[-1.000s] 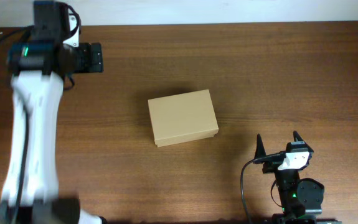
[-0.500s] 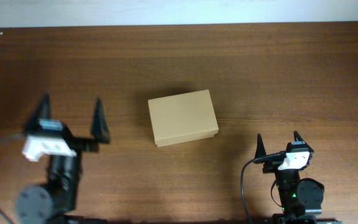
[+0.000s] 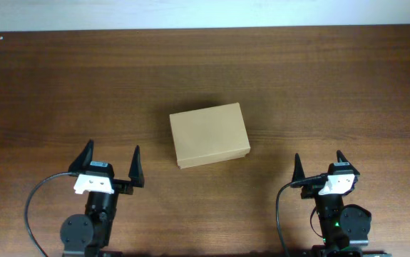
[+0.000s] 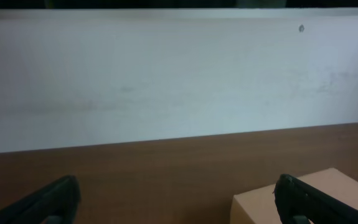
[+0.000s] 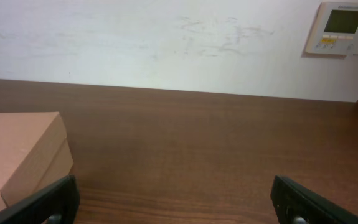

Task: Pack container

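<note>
The container (image 3: 209, 134) is a plain tan cardboard box with its lid shut, lying in the middle of the wooden table. It also shows at the lower right of the left wrist view (image 4: 328, 196) and at the lower left of the right wrist view (image 5: 17, 155). My left gripper (image 3: 110, 158) is open and empty at the front left, left of the box. My right gripper (image 3: 319, 163) is open and empty at the front right, right of the box. Neither touches the box.
A white wall (image 4: 166, 74) runs along the table's far edge. A wall thermostat panel (image 5: 342, 27) shows at the top right of the right wrist view. The brown table (image 3: 319, 78) surrounds the box.
My left arm has swung back from the far left of the table to the front left, its gripper staying open. The right arm and the box have not moved.
</note>
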You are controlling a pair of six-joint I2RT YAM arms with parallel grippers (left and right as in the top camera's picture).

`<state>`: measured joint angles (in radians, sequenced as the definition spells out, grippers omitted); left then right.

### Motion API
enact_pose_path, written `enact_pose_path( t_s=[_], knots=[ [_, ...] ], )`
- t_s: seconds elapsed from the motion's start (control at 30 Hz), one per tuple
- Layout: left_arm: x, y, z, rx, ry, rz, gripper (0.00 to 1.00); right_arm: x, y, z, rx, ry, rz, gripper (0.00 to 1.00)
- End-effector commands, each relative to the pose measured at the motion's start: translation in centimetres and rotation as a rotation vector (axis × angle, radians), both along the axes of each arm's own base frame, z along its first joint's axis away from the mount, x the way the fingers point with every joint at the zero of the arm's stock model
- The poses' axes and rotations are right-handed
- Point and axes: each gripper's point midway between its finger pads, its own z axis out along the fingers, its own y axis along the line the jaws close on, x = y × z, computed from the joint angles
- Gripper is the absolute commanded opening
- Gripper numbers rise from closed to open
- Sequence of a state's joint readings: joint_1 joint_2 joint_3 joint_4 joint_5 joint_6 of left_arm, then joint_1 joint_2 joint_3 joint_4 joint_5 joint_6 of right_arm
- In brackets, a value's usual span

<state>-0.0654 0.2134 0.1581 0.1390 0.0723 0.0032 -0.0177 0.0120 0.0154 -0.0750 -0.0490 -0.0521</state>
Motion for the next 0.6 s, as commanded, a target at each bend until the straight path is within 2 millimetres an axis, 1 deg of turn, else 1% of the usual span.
enact_pose_path(
  t_s=[0.0,0.2,0.43,0.57],
  knots=[
    [-0.4,-0.1,-1.0,0.012,-0.013,-0.005,1.00,0.0,-0.1,-0.3,0.004,0.001,-0.006,0.99],
    [-0.9,0.3,-1.8,0.011,0.001,0.014,1.00,0.0,-0.1,-0.3,0.004,0.001,-0.005,0.99],
    [-1.2,1.6,-3.2,0.013,0.053,0.069,1.00,0.0,-0.1,-0.3,0.004,0.001,-0.005,0.99],
    [-1.2,1.7,-4.2,0.014,0.083,0.072,1.00,0.0,-0.1,-0.3,0.004,0.001,-0.005,0.99]
  ],
)
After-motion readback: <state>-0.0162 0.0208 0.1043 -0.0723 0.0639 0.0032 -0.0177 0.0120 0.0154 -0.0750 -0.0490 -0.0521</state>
